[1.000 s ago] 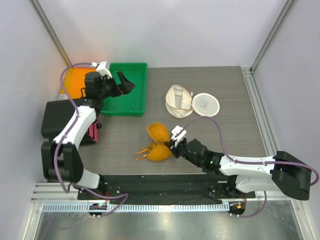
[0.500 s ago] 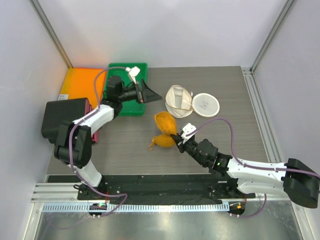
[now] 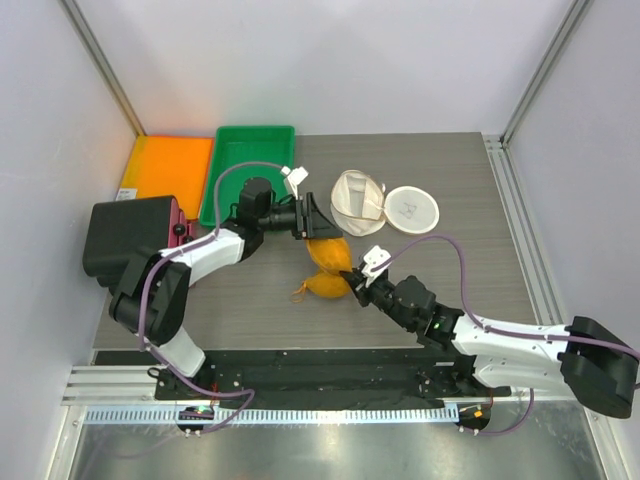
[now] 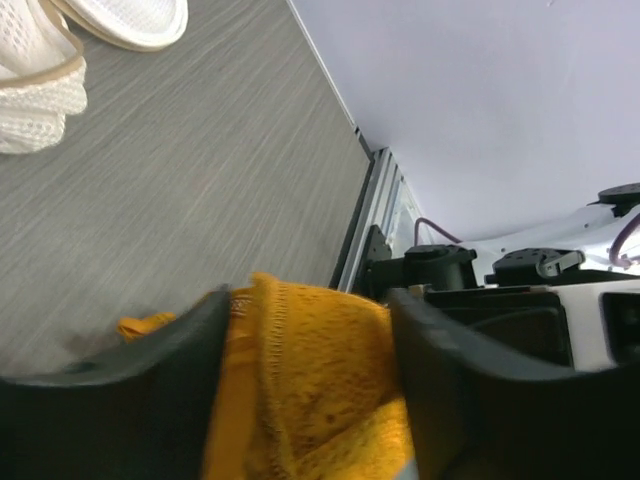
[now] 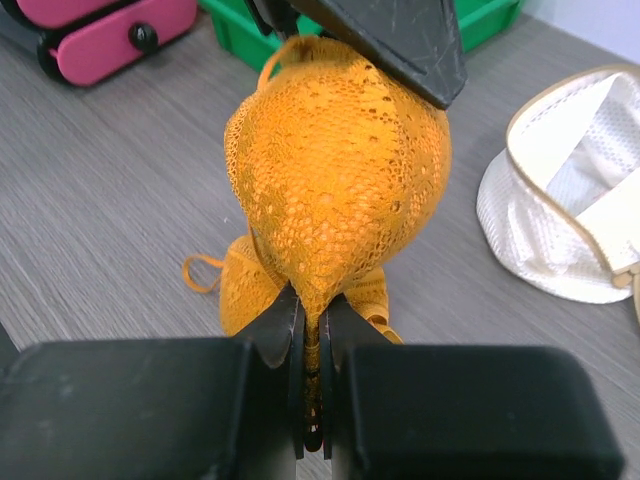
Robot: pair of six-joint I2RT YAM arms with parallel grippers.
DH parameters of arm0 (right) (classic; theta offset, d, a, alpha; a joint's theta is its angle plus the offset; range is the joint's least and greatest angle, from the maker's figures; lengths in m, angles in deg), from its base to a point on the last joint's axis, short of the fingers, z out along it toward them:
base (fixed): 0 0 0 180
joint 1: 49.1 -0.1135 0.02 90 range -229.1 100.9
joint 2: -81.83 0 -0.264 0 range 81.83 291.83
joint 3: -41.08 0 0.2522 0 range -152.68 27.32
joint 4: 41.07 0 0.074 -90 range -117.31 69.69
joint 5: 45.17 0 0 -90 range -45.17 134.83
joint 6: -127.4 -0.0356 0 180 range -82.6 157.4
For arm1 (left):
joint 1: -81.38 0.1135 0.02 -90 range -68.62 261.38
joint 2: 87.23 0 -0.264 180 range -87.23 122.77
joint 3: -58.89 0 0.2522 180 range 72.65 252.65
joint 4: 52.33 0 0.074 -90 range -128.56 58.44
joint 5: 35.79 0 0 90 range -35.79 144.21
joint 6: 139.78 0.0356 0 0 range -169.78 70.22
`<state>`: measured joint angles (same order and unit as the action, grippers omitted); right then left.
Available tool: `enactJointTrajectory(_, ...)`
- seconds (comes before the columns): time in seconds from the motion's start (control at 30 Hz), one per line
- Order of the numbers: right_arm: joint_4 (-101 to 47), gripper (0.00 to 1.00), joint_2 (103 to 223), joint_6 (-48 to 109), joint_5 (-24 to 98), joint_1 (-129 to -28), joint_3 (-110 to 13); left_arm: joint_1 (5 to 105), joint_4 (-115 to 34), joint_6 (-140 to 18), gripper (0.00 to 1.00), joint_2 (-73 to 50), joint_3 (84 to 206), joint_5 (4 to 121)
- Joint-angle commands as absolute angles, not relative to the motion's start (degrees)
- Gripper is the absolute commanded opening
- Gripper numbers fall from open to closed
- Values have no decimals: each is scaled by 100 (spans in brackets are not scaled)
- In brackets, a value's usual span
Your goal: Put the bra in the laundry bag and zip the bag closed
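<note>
The orange-yellow bra point(image 3: 328, 262) sits mid-table, one cup raised above the other. My right gripper point(image 3: 358, 284) is shut on its lower edge; the wrist view shows the lace pinched between the jaws point(image 5: 313, 300) with the cup point(image 5: 335, 190) standing above them. My left gripper point(image 3: 322, 225) is open, its jaws set wide on either side of the bra's top point(image 4: 310, 370); one of its fingers point(image 5: 400, 40) shows above the cup. The cream mesh laundry bag point(image 3: 357, 200) lies open behind, its round lid point(image 3: 411, 209) flopped to the right.
A green tray point(image 3: 250, 150) and a flat orange tray point(image 3: 170, 165) sit at the back left. A black box point(image 3: 125, 235) with a pink item point(image 3: 178, 232) stands at the left edge. A metal rail point(image 3: 520, 220) runs along the table's right side.
My left arm has swung from over the green tray rightward to the bra, and its jaws now straddle the top cup. My right gripper has kept hold of the bra and shifted it slightly right.
</note>
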<state>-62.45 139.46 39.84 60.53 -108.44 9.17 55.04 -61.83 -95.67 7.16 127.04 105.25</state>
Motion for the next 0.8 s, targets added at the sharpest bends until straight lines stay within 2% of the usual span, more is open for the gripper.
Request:
enactJointTrajectory(0.0, -6458, 5, 14151, 3863, 6038, -10808, 685, 5449, -6037, -9478, 51, 242, 12644, 10431)
enactJointTrajectory(0.03, -6423, 6, 14177, 3872, 6047, -10790, 676, 5449, -5967, -9417, 45, 199, 12591, 10387)
enactJointTrajectory(0.07, -6405, 6, 14178, 3872, 6065, -10764, 684, 5449, -5827, -9399, 33, 163, 12574, 10360)
enactJointTrajectory(0.13, -6405, 15, 14108, 3837, 6074, -10746, 745, 5449, -5903, -9503, 20, 49, 12451, 10360)
enactJointTrajectory(0.17, -6405, 21, 14081, 3837, 6100, -10729, 763, 5440, -5913, -9522, 17, 5, 12416, 10325)
enactJointTrajectory(0.2, -6396, 34, 14098, 3793, 6283, -10720, 772, 5449, -5896, -9522, 16, -126, 12337, 10238)
enactJointTrajectory(0.27, -6292, 45, 14169, 3775, 6390, -10642, 737, 5449, -5747, -9487, 11, -302, 12284, 9878)
enactJointTrajectory(0.3, -6256, 54, 14204, 3749, 6547, -10624, 711, 5440, -5668, -9435, 10, -512, 12257, 9720)
enactJointTrajectory(0.37, -6221, 61, 14222, 3601, 6549, -10553, 676, 5405, -5194, -9225, 1, -802, 12257, 8994)
enactJointTrajectory(0.4, -6220, 69, 14204, 3565, 6505, -10501, 676, 5327, -5027, -9101, 0, -952, 12274, 8754)
enactJointTrajectory(0.5, -6220, 78, 13994, 3389, 6338, -10395, 763, 5064, -4368, -8785, 0, -1514, 12275, 7743)
enactJointTrajectory(0.6, -6273, 91, 13537, 3196, 6092, -10290, 930, 4817, -4251, -8967, 0, -1700, 12065, 7548)
enactJointTrajectory(0.77, -5415, 96, 12290, 2399, 5853, -10201, 878, 4132, -4612, -9258, 0, -1289, 11870, 7293)
